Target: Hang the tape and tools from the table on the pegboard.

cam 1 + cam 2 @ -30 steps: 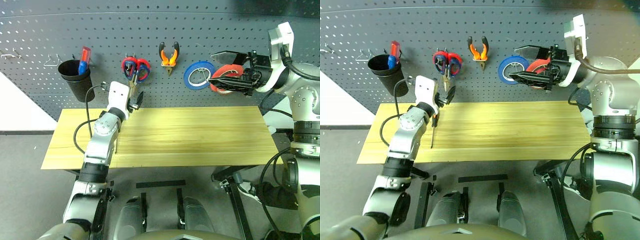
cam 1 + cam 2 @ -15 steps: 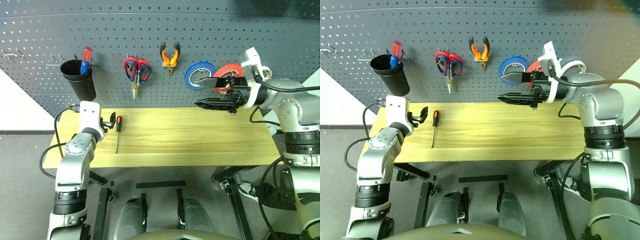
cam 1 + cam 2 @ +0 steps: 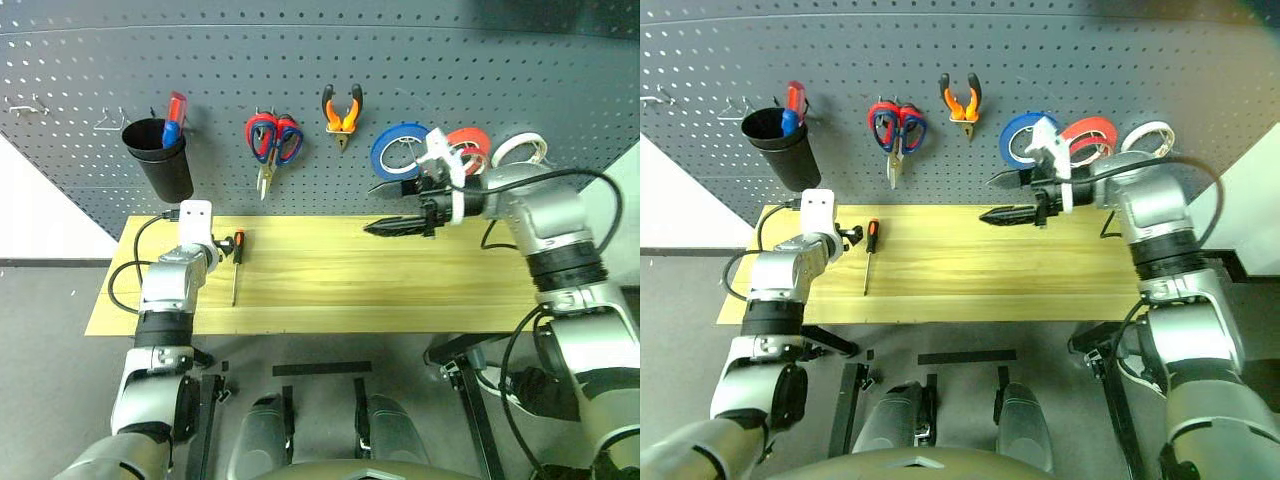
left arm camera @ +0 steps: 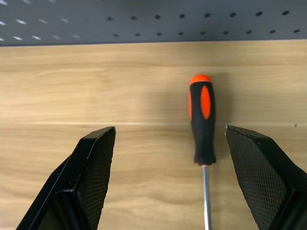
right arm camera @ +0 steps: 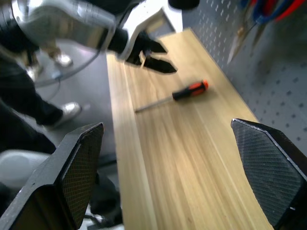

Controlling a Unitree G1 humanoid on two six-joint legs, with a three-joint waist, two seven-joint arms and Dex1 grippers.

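Note:
A slim screwdriver (image 3: 235, 262) with an orange-and-black handle (image 4: 201, 122) lies on the light wooden table (image 3: 400, 290), near its left end. My left gripper (image 3: 222, 245) hovers low over the handle, open; the handle lies between its fingers (image 4: 91, 177), nearer one of them and touching neither. My right gripper (image 3: 372, 208) is open and empty, pointing left above the table's middle, below the blue roll (image 3: 400, 152). On the dark pegboard (image 3: 430, 70) hang orange-handled pliers (image 3: 340, 112), the red roll (image 3: 468, 145) and the whitish tape (image 3: 520, 150).
A black cup (image 3: 160, 160) holding a red-and-blue tool (image 3: 172, 118) hangs at the board's left, with red-handled scissors (image 3: 271, 142) beside it. Bare hooks (image 3: 108, 124) sit further left. The right wrist view shows the left gripper (image 5: 148, 52) beyond the screwdriver (image 5: 189, 91).
My left hand has sunk and swung left, down to the screwdriver's handle. My right gripper has dropped away from the red roll and moved left over the table.

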